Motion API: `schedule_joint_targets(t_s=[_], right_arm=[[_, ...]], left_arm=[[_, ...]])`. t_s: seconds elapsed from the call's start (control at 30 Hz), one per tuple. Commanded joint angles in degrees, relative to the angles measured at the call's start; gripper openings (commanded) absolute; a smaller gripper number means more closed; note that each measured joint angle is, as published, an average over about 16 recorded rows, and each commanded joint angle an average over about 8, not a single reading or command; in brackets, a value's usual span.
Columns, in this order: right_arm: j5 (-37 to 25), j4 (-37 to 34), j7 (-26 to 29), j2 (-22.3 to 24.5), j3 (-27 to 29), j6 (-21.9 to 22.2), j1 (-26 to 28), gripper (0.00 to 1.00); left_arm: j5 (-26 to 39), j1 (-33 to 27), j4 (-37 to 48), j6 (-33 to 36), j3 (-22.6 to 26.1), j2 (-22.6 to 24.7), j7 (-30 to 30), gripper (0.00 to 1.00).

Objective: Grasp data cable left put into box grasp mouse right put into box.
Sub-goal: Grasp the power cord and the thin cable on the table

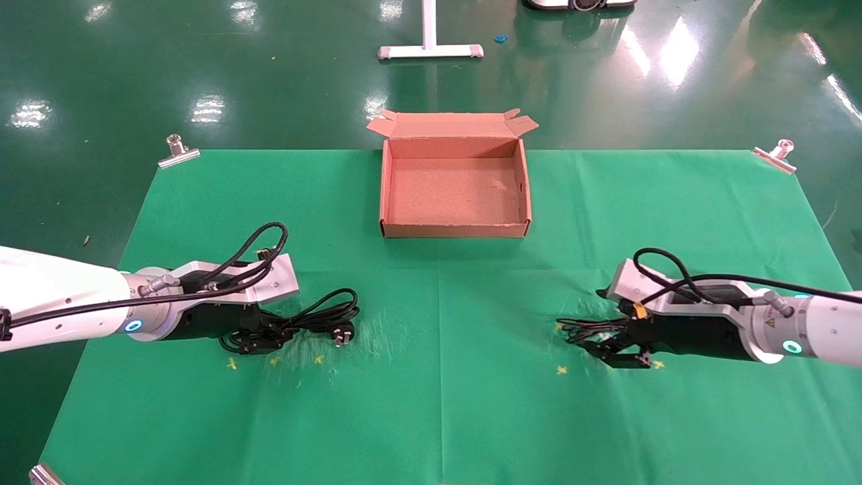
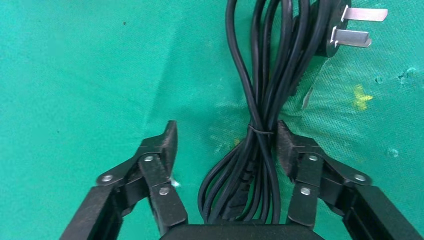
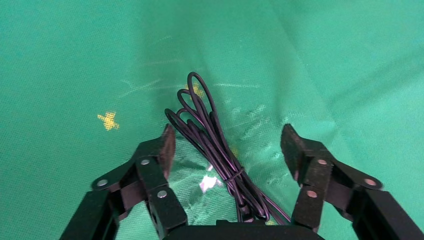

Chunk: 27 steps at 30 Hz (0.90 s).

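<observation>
Left hand (image 2: 224, 145) is down low on the desk (image 1: 438, 377), spread wide around the power cord (image 2: 260, 100), one finger pad (image 2: 284, 145) brushing the tied waist of the bundle, the other standing clear. The pronged plug (image 2: 350, 27) lies beyond the fingertips. Over on the right side, the right hand (image 3: 227, 145) hangs released too, straddling the mouse's thin cord (image 3: 210, 130) coiled on the green cloth; the mouse body itself is hidden under the hand. The cardboard box (image 1: 454, 229) sits open at the far middle of the desk, well apart from both.
</observation>
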Motion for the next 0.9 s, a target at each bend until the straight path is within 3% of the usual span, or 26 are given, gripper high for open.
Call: schedule_joint_targets(t_s=[0.03, 0.9], right_arm=[[0.0, 0.0, 0.0, 0.0, 0.0, 0.0, 0.0, 0.0], [0.2, 0.2, 0.0, 0.1, 0.1, -0.1, -0.1, 0.0]], left_arm=[[0.0, 0.0, 0.0, 0.0, 0.0, 0.0, 0.0, 0.0], [0.0, 0.0, 0.0, 0.0, 0.0, 0.0, 0.0, 0.0]])
